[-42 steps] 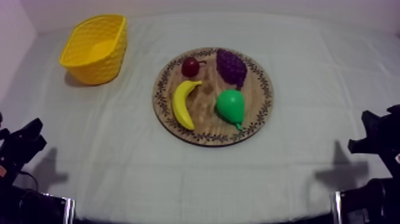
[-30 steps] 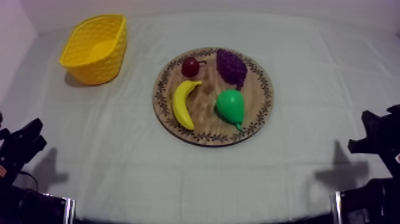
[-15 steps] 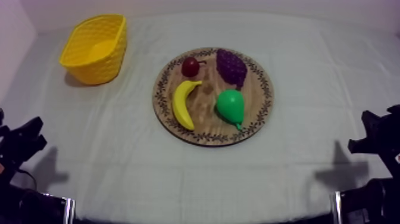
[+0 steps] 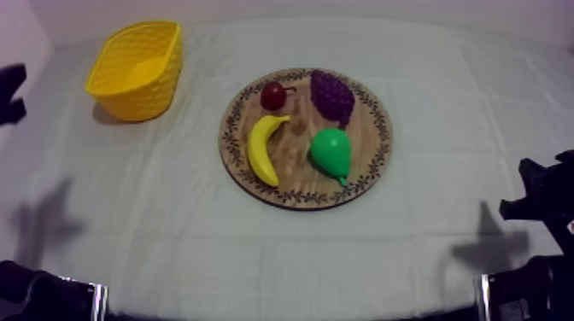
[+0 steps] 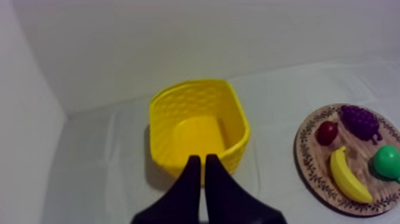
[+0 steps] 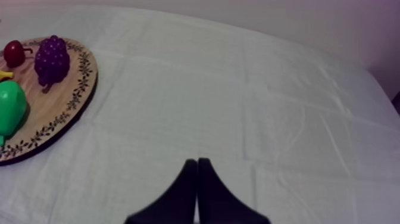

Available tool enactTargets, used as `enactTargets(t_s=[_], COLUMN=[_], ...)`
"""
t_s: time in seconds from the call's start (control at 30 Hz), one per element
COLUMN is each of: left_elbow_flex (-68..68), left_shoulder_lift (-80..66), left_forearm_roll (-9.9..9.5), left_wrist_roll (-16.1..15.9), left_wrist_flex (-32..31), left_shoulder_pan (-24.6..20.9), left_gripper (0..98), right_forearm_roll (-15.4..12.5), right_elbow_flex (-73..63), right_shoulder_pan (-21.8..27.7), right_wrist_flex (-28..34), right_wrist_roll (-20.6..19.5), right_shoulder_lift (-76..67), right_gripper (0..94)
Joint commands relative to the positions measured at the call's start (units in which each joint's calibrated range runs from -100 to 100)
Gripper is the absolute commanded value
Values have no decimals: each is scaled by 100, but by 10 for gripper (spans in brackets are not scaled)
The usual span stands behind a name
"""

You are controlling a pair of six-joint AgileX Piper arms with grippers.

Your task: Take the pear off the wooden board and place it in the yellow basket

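0 done imo: pear (image 4: 330,152) on the wooden board (image 4: 299,195), yellow basket (image 4: 147,96) empty, left gripper (image 5: 201,164) & right gripper (image 6: 196,162) fingers both closed on nothing, so grab + drop all to do.

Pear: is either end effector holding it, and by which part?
Neither. The left end effector and right end effector are shut on nothing; the pear lies on the board.

The left end effector (image 5: 200,159) has its two black fingers pressed together in a narrow wedge, gripping nothing. The right end effector (image 6: 196,162) is the same, its arm (image 4: 538,201) resting low at the right side.
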Motion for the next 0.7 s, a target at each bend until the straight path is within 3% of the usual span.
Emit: enactTargets(t_s=[0.0,0.07,0.3,0.67], left_elbow_flex=[-1066,-1337,-2016,-2492], left_shoulder_lift=[1184,1566,2618,4175], left_forearm_roll=[57,-10,-719,-1144], left_wrist_roll=[-96,94,1270,2731], left_wrist_flex=[2,-35,-73,-221], left_shoulder_pan=[205,456,1571,3036], left_gripper=[6,6,6,5], right_forearm_roll=[-1,-1,-1,-1], right_elbow_flex=[3,3,3,3], right_shoulder_pan=[0,0,0,0], right_wrist_flex=[2,2,2,2], right_wrist_roll=[0,1,1,1], right_shoulder_lift=[1,1,1,1], right_gripper=[3,3,3,3])
